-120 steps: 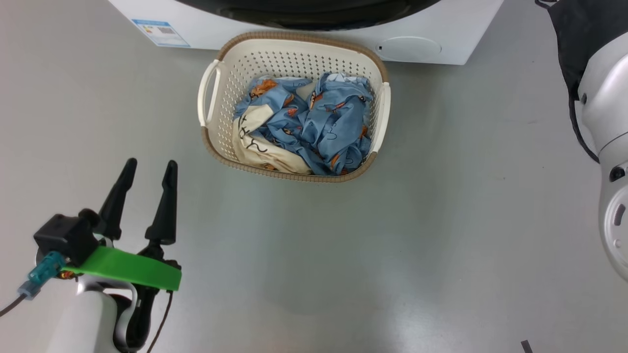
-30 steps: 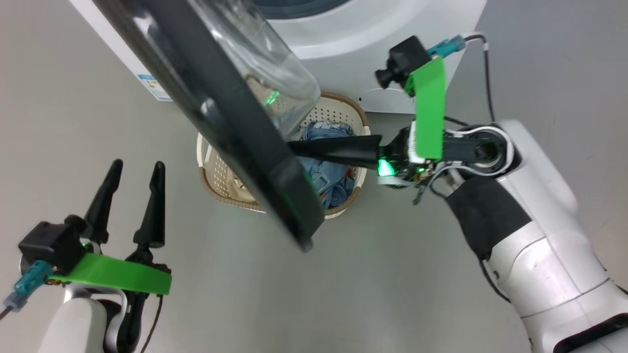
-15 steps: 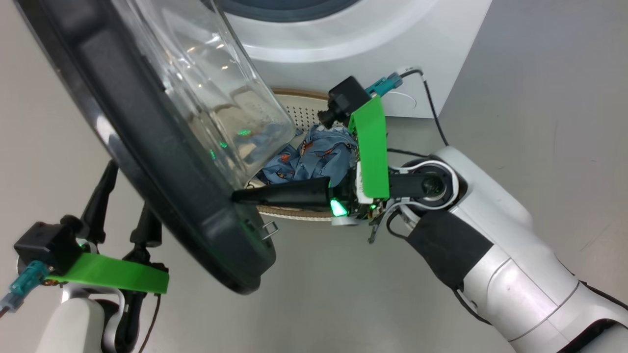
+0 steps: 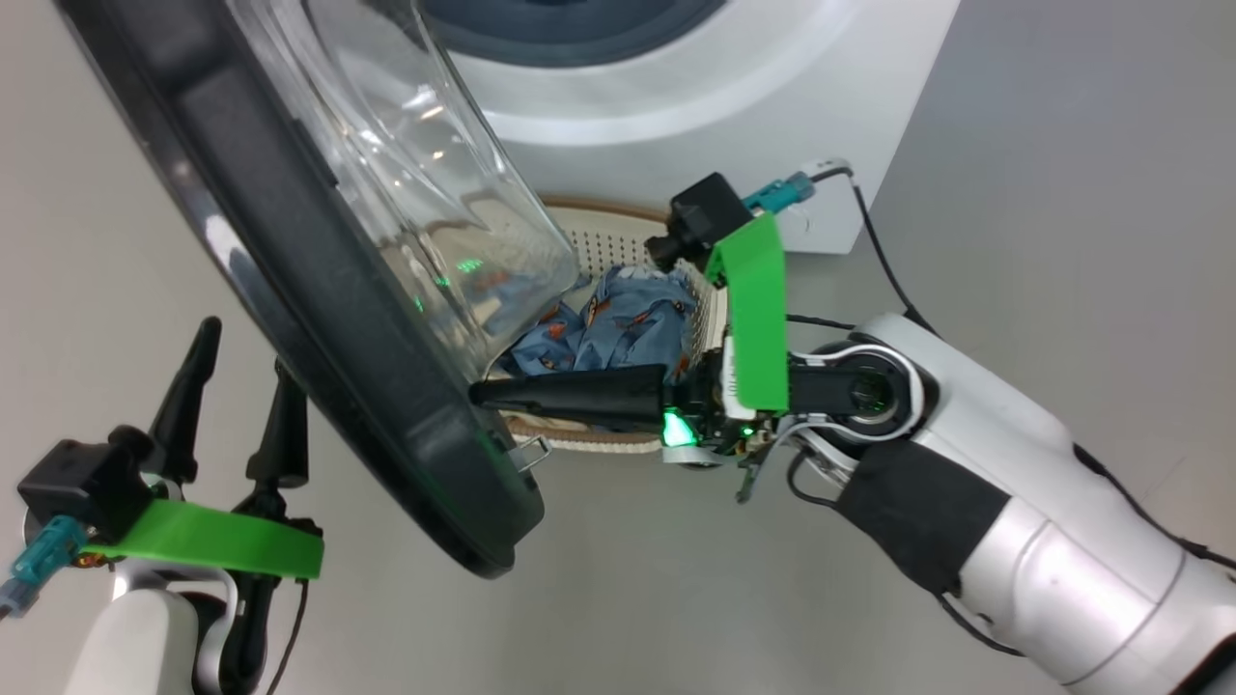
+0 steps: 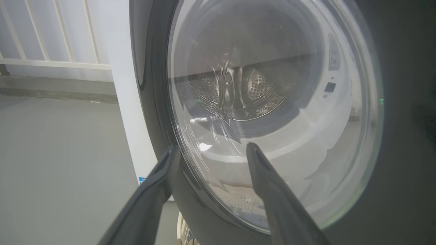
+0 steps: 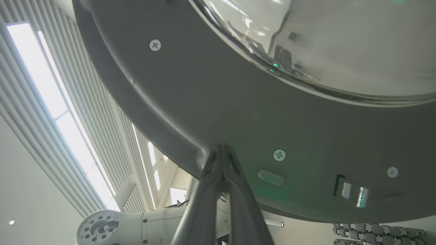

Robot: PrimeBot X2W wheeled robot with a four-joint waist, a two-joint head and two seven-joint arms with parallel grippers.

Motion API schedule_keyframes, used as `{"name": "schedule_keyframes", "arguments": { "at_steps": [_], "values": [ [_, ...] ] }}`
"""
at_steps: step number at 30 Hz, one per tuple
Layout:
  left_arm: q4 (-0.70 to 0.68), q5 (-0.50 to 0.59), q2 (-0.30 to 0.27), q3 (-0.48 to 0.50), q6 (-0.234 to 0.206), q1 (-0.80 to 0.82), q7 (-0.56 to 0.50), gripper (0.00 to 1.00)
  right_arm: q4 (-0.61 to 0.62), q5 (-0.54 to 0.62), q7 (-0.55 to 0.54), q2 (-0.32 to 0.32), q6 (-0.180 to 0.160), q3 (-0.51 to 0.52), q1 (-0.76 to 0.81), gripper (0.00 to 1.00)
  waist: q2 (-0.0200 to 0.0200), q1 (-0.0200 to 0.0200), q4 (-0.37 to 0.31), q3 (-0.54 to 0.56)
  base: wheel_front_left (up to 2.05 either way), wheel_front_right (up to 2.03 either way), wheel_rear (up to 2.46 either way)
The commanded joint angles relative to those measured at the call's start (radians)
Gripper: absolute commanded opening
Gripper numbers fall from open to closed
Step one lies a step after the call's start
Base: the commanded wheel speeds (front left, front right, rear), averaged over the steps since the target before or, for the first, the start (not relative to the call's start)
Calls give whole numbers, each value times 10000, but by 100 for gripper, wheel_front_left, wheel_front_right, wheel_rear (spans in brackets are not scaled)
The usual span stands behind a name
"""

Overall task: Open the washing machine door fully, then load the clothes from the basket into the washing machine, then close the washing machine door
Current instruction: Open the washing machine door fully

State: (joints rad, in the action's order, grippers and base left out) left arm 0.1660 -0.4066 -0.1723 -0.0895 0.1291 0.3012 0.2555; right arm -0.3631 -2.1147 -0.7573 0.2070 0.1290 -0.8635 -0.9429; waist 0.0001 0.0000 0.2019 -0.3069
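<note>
Touching inner frame of the washing machine door (image 4: pixel 338 367) with the right gripper (image 4: pixel 480 394), fingers together; holding the left gripper (image 4: pixel 243 352) beside the door, fingers apart, empty

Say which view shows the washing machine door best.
Head view: the washing machine door stands open, with bowl window and latch visible. Left wrist view shows its outer face; right wrist view, a patch of inner rim with screws.

right gripper (image 6: pixel 222 149): fingers pressed together, tips at dark inner rim | washing machine door (image 6: pixel 211 102): glass bowl (image 6: pixel 340 41) upper right
</note>
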Motion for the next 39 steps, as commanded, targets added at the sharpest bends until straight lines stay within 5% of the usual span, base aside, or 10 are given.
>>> {"name": "schedule_keyframes", "arguments": {
  "at_steps": [1, 16, 28, 31, 32, 39],
  "values": [
    [-170, 96, -341, 385, 16, -92, 63, 100, 355, -179, 176, -56, 17, -34, 51, 0, -1, 0, -85, 172, 0, 0, 0],
    [-121, 364, -406, 711, 16, -1023, 63, 100, 2659, -1899, 2534, 2120, 17, -766, 1324, 0, -1, 0, -696, 1568, 0, 0, 0],
    [-210, 458, -224, 1077, 16, -1604, 63, 100, 3487, -1604, 3934, 2840, 17, -349, 2512, 0, -1, 0, -1150, 2056, 0, 0, 0],
    [-265, 483, -201, 1164, 16, -1680, 63, 100, 3507, -1085, 4487, 2837, 17, -153, 2714, 47, -1, 0, -1264, 2047, 0, 0, 0],
    [-283, 488, -195, 1187, 16, -1686, 63, 100, 3475, -925, 4740, 2805, 17, -27, 2776, 95, -1, 0, -1294, 2036, 0, 0, 0],
    [-307, 445, -229, 1239, 16, -1664, 63, 100, 3059, 552, 6193, 2588, 17, 617, 2910, 100, -1, 0, -1438, 1974, 0, 0, 0]
  ]
}}
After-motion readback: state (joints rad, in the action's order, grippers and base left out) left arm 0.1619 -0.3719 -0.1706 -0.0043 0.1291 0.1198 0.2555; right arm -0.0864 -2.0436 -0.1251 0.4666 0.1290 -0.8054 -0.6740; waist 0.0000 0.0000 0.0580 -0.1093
